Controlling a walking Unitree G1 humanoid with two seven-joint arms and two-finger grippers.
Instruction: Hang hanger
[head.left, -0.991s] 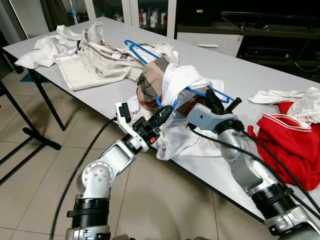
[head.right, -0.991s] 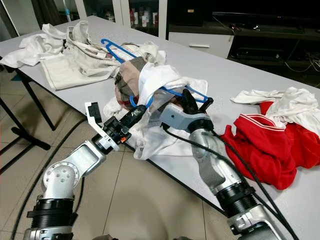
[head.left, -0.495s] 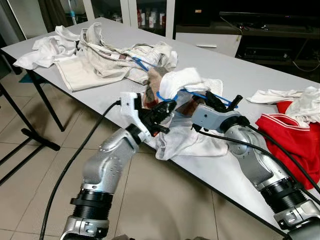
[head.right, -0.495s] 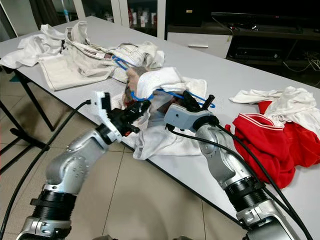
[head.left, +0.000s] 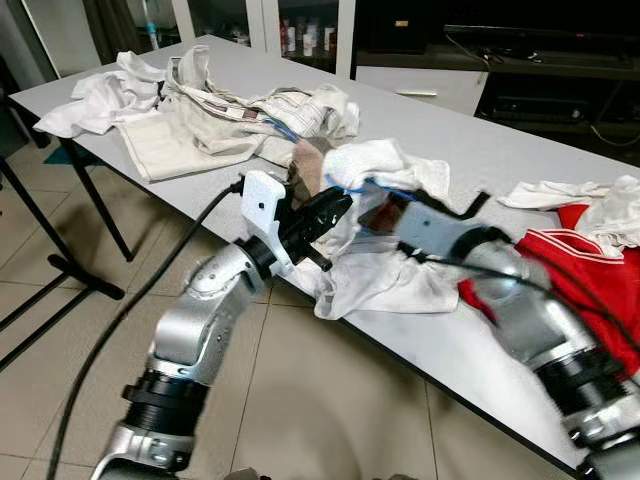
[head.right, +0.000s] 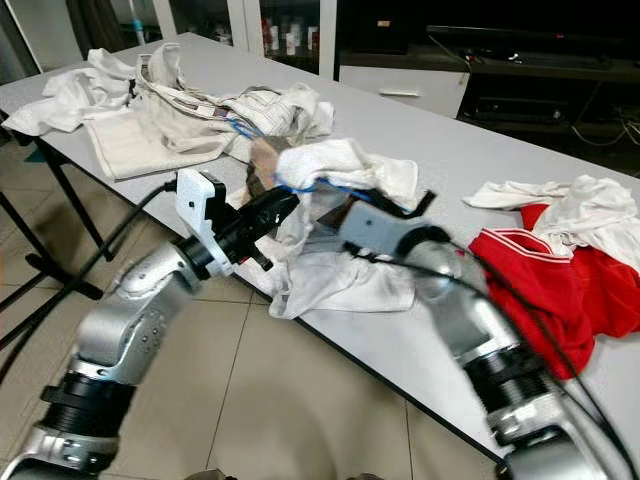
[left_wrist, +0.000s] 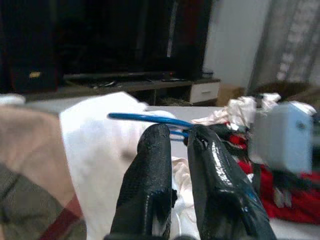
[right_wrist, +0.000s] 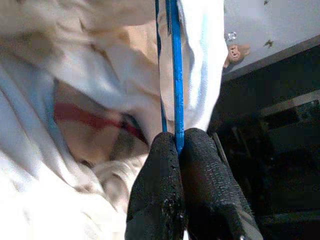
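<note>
A blue hanger (head.left: 350, 186) is threaded inside a white garment (head.left: 378, 160) bunched near the table's front edge, with a plaid cloth (head.left: 308, 160) beside it. My left gripper (head.left: 335, 205) reaches in from the left. In the left wrist view its fingertips (left_wrist: 159, 137) are slightly apart near the blue hanger (left_wrist: 145, 118) wire. My right gripper (head.right: 420, 200), blurred by motion, sits at the garment's right side. In the right wrist view its fingers (right_wrist: 165, 150) are shut on the blue hanger (right_wrist: 176, 75) bar. Most of the hanger is hidden by cloth.
The grey table (head.left: 480, 140) also carries a pile of pale clothes (head.left: 200, 110) at far left, with one end of the same blue hanger (head.left: 283, 127) beside it. A red garment (head.left: 590, 270) lies at the right. A black stand (head.left: 60, 260) stands on the tiled floor to the left.
The garment bundle with the hanger is still lying on the table. My left arm has risen and reached in further; my right arm is moving and blurred.
</note>
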